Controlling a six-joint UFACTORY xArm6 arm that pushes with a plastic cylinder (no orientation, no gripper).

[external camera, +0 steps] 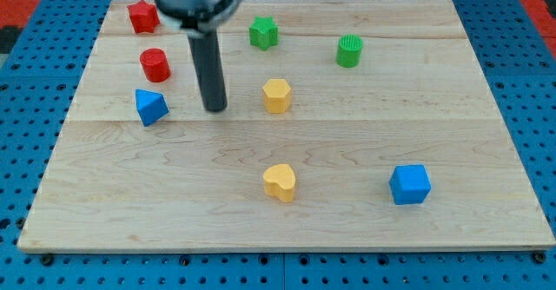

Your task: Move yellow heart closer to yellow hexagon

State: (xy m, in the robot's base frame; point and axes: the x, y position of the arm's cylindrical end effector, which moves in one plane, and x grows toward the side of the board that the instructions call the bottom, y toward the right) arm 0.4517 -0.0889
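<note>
My tip (215,108) rests on the wooden board (486,108) left of centre — between the blue block (150,107) and the yellow hexagon (276,95), touching neither and holding nothing. The yellow heart (280,182) lies lower centre — directly below the hexagon, well apart from the tip.

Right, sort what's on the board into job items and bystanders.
Job: yellow heart, yellow hexagon, my tip, left of the hexagon.

Bystanders: red star, red cylinder, blue triangle, green star, green cylinder, blue cube.
</note>
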